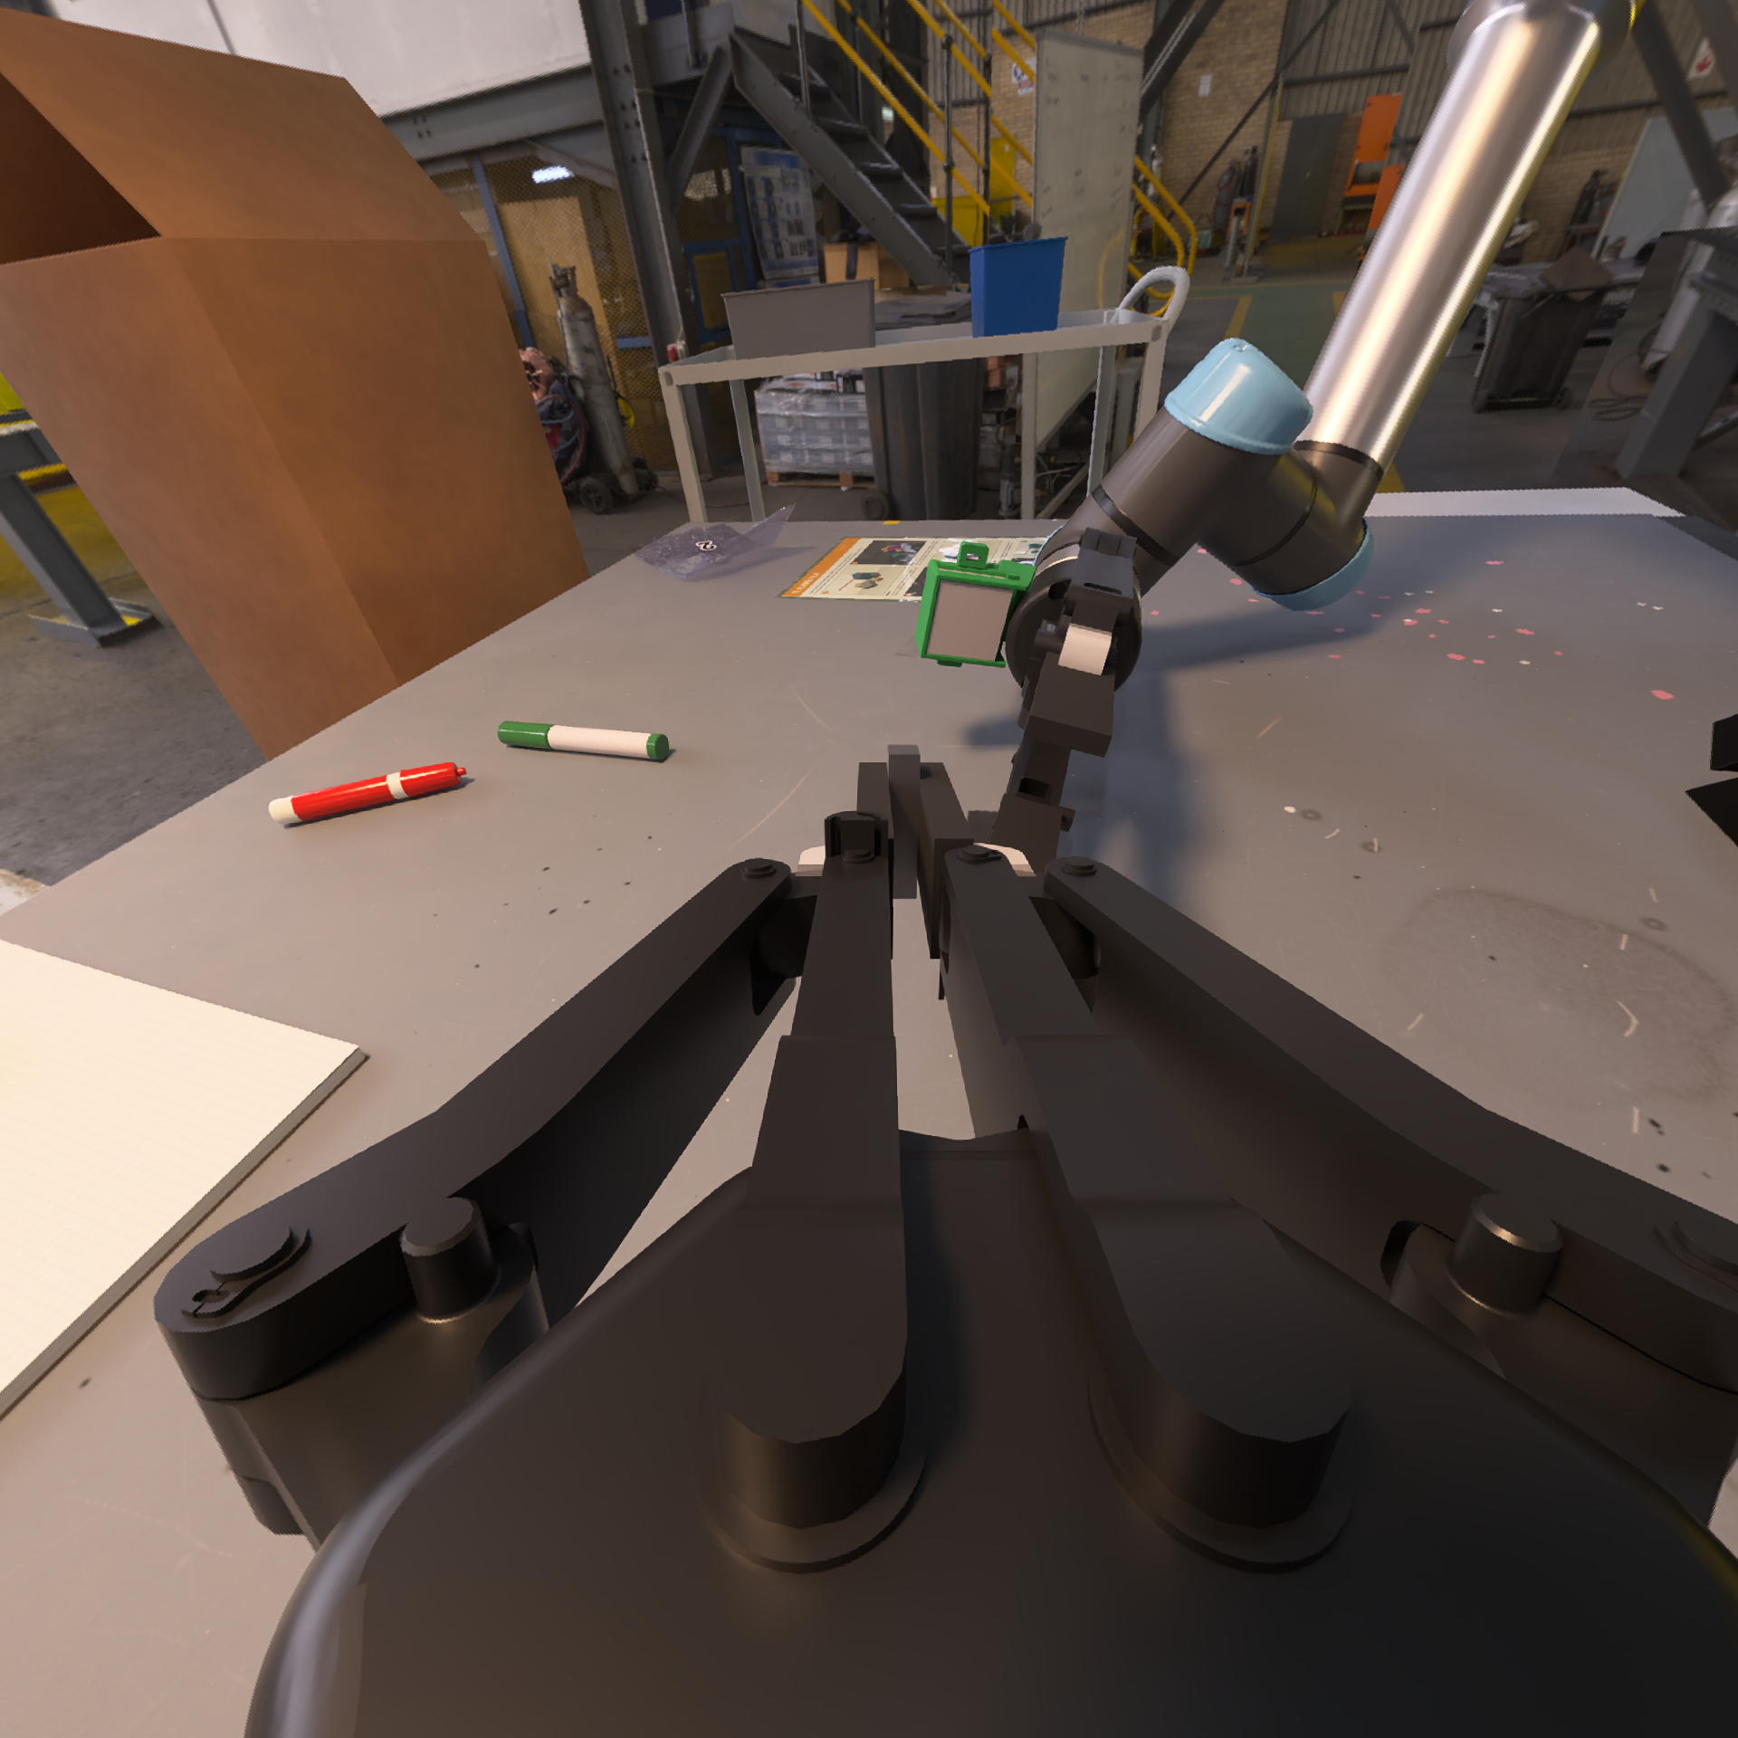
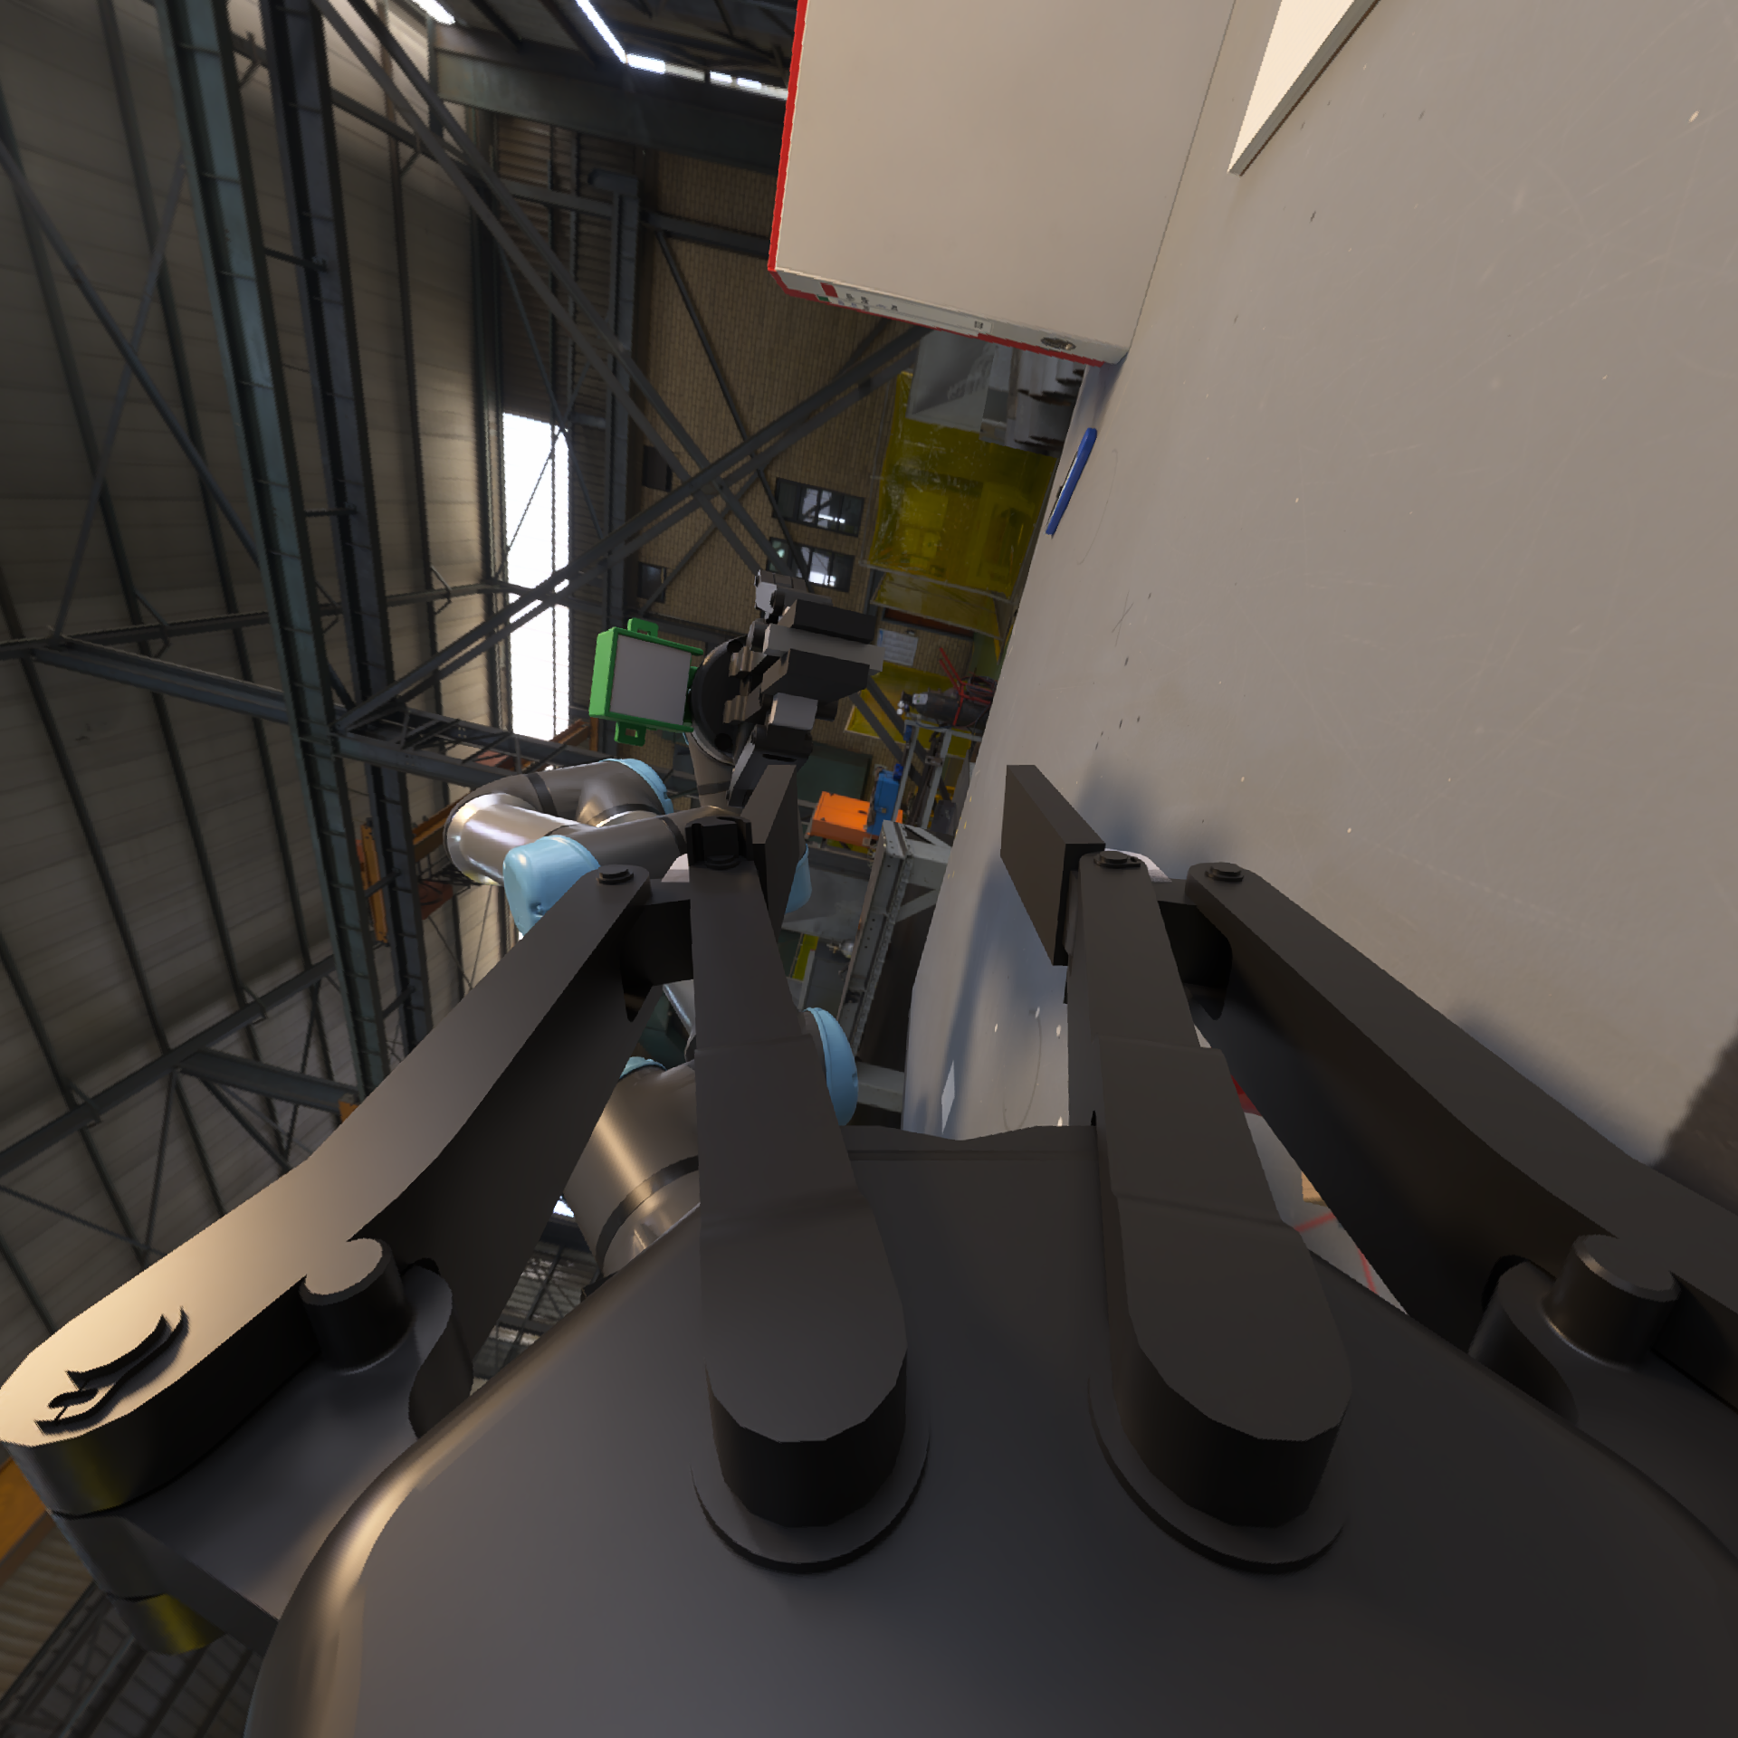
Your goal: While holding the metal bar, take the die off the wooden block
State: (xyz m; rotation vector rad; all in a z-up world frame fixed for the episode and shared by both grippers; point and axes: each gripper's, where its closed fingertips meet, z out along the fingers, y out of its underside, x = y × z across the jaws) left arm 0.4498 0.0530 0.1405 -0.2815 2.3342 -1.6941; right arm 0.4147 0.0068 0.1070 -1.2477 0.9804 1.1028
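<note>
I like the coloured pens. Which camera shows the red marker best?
The left wrist view: the red marker lies in full sight on the table, near a green marker. The right wrist view does not show it.

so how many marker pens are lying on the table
At least 3, a blue one in the right wrist view and two left of the left gripper in its wrist view: a red marker nearer the table edge, and a green marker just beyond it. Others may be hidden behind the gripper.

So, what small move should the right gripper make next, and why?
Probably turn the right gripper toward the table: its jaws are open and empty, and neither view shows the die or the wooden block. The left gripper looks shut, so leave it shut.
</note>
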